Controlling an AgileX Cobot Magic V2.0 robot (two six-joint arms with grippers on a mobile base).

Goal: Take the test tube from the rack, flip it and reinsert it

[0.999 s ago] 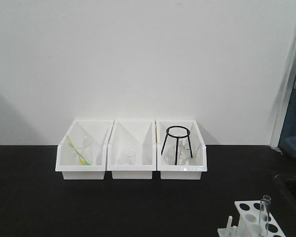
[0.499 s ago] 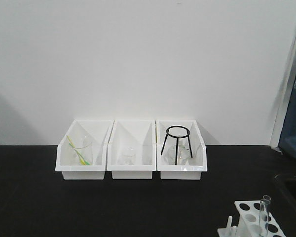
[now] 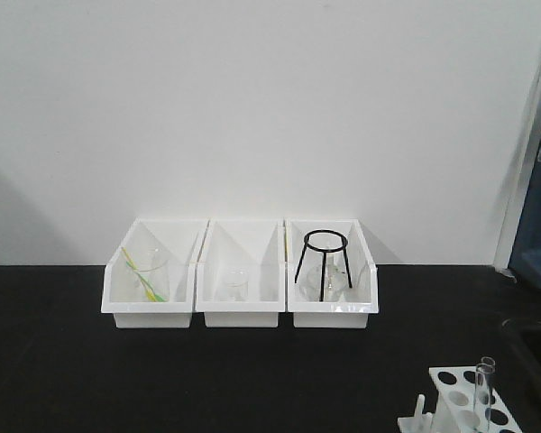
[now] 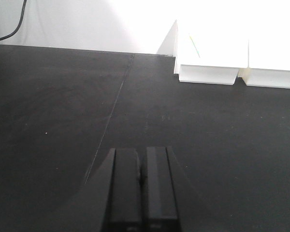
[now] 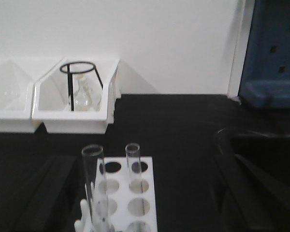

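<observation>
Front view: the rack [image 3: 457, 388] sits at five o'clock on the surface [image 3: 252, 370] with its test tube [image 3: 483, 392] upright. Nothing on the surface has moved, so the flip seems unstarted. Left wrist: left gripper [image 4: 141, 166] fingers pressed together. Right wrist: right gripper [image 5: 145, 193] fingers spread, flanking the rack.

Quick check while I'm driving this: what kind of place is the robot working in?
Most likely a chemistry lab bench: a test tube rack holding glass tubes, plus a flask and a black tripod stand in a white bin, all on a black tabletop.
</observation>
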